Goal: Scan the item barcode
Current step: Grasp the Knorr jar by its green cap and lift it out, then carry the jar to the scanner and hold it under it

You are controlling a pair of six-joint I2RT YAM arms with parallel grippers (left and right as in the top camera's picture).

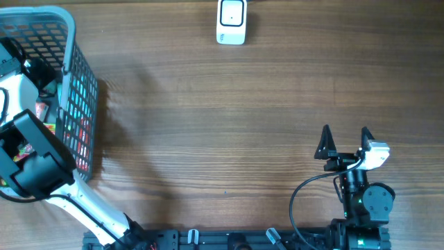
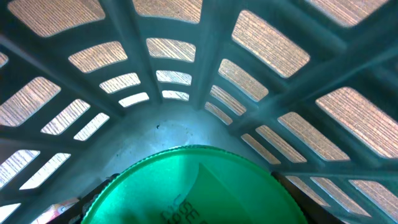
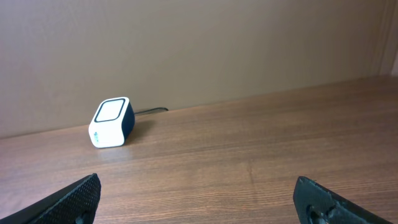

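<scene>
Left hand (image 2: 193,194) at green lid (image 2: 186,177)

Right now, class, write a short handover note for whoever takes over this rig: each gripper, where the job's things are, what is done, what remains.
Left gripper: down in the basket, a finger on either side of a green-lidded item; grip not confirmed.
Right gripper: open, empty, pointing toward the scanner at the far side.
Done: reach into the basket.
Left: lift the item out, show its barcode to the scanner.
</scene>
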